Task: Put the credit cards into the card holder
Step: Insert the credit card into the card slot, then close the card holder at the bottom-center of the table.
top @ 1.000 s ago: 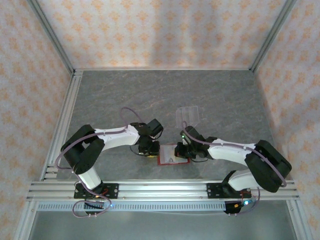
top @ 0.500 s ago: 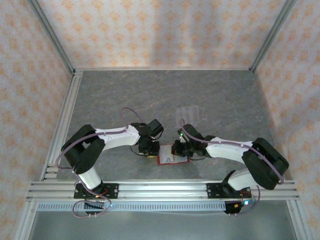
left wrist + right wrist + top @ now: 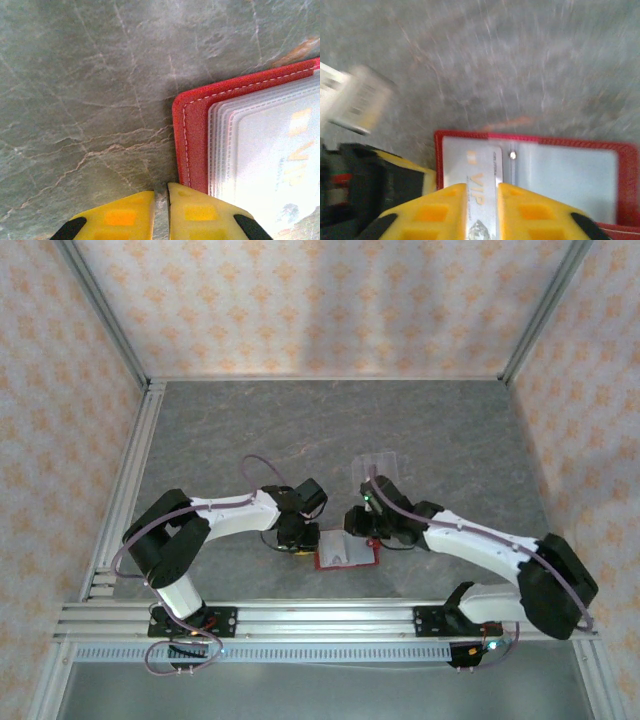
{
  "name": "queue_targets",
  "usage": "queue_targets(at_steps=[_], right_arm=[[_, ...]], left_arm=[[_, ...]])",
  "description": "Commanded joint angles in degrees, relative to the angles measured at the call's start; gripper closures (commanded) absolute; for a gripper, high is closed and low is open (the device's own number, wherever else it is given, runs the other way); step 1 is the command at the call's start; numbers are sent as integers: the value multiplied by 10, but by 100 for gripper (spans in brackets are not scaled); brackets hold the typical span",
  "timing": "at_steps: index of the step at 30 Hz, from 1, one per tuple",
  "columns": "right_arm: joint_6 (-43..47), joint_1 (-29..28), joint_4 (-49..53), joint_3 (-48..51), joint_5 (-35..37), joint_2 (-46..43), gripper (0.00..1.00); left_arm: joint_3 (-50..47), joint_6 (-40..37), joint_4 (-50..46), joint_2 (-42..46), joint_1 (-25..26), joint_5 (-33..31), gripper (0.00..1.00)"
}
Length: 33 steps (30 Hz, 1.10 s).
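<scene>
The red card holder (image 3: 345, 552) lies open on the grey table (image 3: 300, 430), near its front edge between the two arms. The right gripper (image 3: 481, 195) is opening above a pale credit card (image 3: 481, 172) marked VIP. The card's far end is over the holder's left sleeve, though whether it has entered is unclear. The left gripper (image 3: 167, 210) has its tips almost together with nothing between them, one tip on the holder's red border. The card should probably stay flat and square to the sleeve mouth, sliding slowly while the left tip pins the holder.
</scene>
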State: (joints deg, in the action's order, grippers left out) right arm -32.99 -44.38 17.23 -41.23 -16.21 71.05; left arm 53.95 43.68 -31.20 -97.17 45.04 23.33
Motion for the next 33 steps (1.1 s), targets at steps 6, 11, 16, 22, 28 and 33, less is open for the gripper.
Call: queue_targets(at_steps=[6,11,16,22,28,33], right_arm=[[30,-21,191,-25,158,21,54],[9,-63,202,-43,196,58,47],[-7,-86,193,-50,203,98,46],[-8,-98,195,-53,226,129,46],[-2,-98,203,-59,247,153,49],[3,-98,206,-58,251,148,60]], left_arm=[[-2,8,16,-19,15,0,85],[0,8,17,-23,15,1,85],[1,7,15,-22,14,1,85],[-2,8,14,-19,14,-1,85],[0,7,14,-20,15,0,85],[1,5,11,-20,14,0,85]])
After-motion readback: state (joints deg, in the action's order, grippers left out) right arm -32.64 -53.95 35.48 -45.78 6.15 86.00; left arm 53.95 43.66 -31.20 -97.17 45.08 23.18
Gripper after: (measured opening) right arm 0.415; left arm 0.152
